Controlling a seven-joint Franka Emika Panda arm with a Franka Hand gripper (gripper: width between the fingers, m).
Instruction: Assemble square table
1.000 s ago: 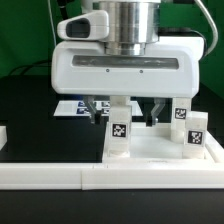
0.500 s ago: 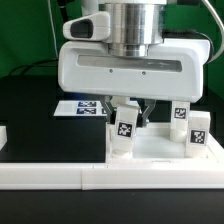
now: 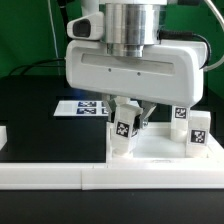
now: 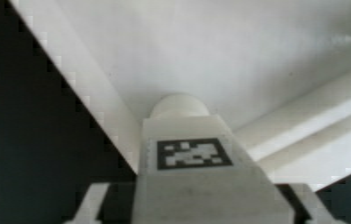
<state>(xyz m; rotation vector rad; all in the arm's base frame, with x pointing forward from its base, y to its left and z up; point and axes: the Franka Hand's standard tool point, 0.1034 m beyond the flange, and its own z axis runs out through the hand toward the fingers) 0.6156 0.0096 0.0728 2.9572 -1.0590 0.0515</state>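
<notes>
Black tabletop (image 3: 30, 115) lies under everything, and a green screen hangs far behind it. Along the near edge runs a long low white rail (image 3: 60, 177).

On the far side of that rail lies the big flat white square panel (image 3: 160, 152) of the table. My gripper (image 3: 131, 112) hangs over its left part, below my wide white hand body. My gripper is clamped on one white block leg (image 3: 122, 128). That leg is tilted, with its top leaning to the exterior view's right. It has a black-and-white tag facing the camera. Its bottom end is down at the panel near the left edge, but I cannot tell if it touches.

Two more white block legs stand upright on the right part of the panel. One leg (image 3: 196, 133) is near the right edge, and another leg (image 3: 181, 116) is just behind it, a bit farther away. Both have tags on them.

Far off on the tabletop, behind my gripper, lies the marker board (image 3: 82, 107), flat, with dark tags on it.

From my wrist view, the held leg (image 4: 193, 140) points away from me with its rounded tip over a corner of the white panel (image 4: 243, 50). Its tag looks blurry. My gray fingers (image 4: 97, 205) sit on each side of it, low in the blurry picture.
</notes>
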